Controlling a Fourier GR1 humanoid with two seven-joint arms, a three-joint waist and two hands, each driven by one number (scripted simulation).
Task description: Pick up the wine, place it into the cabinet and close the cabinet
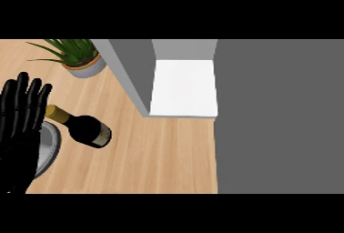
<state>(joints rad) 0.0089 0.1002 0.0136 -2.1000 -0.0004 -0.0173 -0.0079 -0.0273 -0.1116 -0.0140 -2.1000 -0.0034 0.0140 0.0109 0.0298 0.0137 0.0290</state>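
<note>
Left hand (20, 125) at the view's left edge, fingers straight and spread, holding nothing (right hand out of view). Wine bottle (88, 130) sits just beside it on the tabletop (161, 154), at the grey plate's (50, 145) rim. Bare wood lies between the bottle and the open cabinet (183, 86). Potted plant (79, 58) stands near the cabinet's left wall.

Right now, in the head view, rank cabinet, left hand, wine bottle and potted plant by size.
1. cabinet
2. left hand, inflated by nearness to the camera
3. wine bottle and potted plant: alike, unranked
</note>
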